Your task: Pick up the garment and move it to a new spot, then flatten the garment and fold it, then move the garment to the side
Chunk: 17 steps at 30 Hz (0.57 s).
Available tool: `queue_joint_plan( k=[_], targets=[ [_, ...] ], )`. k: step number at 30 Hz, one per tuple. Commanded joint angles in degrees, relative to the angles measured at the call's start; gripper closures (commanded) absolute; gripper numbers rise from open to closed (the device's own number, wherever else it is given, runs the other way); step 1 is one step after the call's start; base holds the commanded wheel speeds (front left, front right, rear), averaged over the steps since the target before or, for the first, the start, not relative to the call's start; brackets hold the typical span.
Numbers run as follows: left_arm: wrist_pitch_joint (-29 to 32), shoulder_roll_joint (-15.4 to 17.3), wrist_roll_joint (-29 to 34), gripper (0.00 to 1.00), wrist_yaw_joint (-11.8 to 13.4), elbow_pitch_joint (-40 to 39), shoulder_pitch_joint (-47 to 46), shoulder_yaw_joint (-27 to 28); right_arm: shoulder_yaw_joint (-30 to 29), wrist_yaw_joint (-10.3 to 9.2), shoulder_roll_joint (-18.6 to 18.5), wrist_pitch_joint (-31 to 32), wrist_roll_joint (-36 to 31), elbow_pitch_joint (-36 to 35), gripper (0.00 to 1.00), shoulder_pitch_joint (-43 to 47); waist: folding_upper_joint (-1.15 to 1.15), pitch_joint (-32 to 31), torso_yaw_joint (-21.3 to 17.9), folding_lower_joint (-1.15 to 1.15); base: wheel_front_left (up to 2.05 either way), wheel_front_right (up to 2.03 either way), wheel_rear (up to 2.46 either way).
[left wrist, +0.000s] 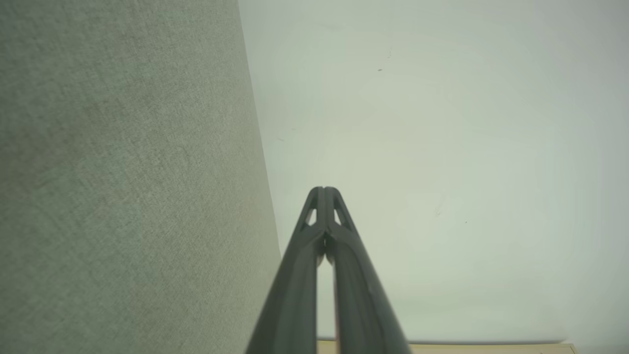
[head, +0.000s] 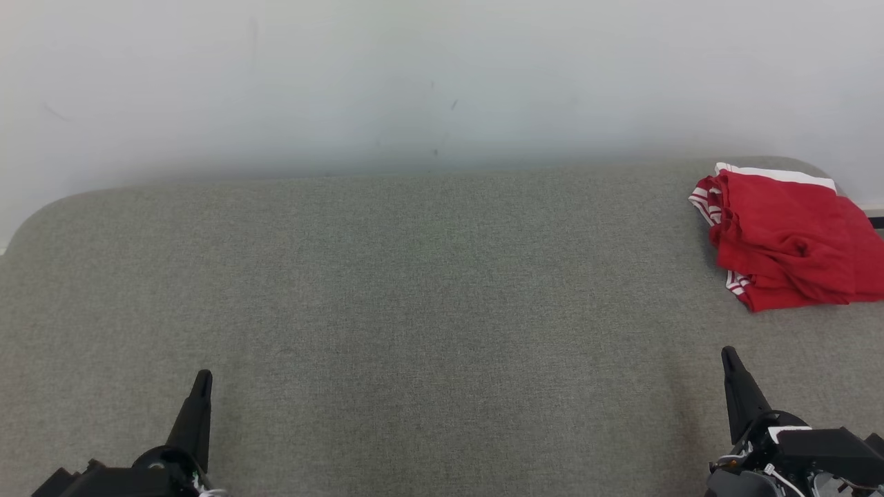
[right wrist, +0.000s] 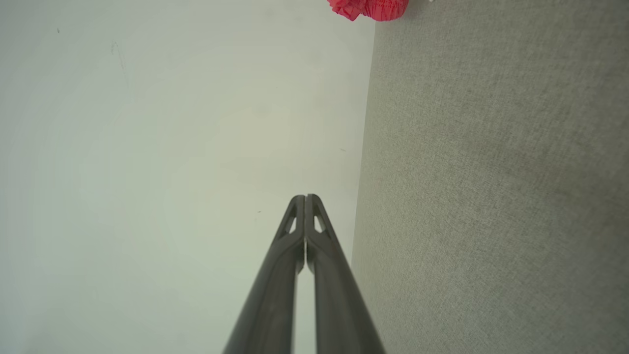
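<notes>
1. Head view: garment [head: 787,238], red with white-striped edges, lies in rough, bunched folds at the far right of the grey surface [head: 414,310], close to the back edge. Its right side is cut off by the frame.
2. Same view: left gripper [head: 202,378] low left, right gripper [head: 727,353] low right, both over the near part of the surface, tips pointing toward the wall [head: 414,83]. Both are well apart from the garment; the right one is nearer.
3. Head view gives each gripper as one dark spike, so the jaw gap is hard to judge there.
4. Left wrist view settles it: fingers pressed together at the tips, clenched on nothing. Surface on the left, wall on the right, tan strip [left wrist: 442,348] along the bottom edge.
5. Right wrist view: fingers also pressed together, empty. Wall on the left, surface on the right, a scrap of red garment at the top edge, where surface meets wall.
6. Small dark marks on the wall.
</notes>
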Motion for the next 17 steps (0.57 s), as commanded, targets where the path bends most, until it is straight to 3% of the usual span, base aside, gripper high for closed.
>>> queue_joint_plan(
  k=[1,17],
  targets=[
    [0.17,-0.04,-0.24,1.00,-0.13,0.09,-0.57,0.15,-0.13,-0.12,0.11,0.17,0.09,-0.14,1.00,-0.42,0.00,0.00,0.00,0.00,0.00,0.00,0.00],
    [0.16,-0.04,-0.24,1.00,-0.13,0.09,-0.57,0.14,-0.12,-0.12,0.11,0.17,0.10,-0.14,1.00,-0.42,0.00,0.00,0.00,0.00,0.00,0.00,0.00]
  ],
)
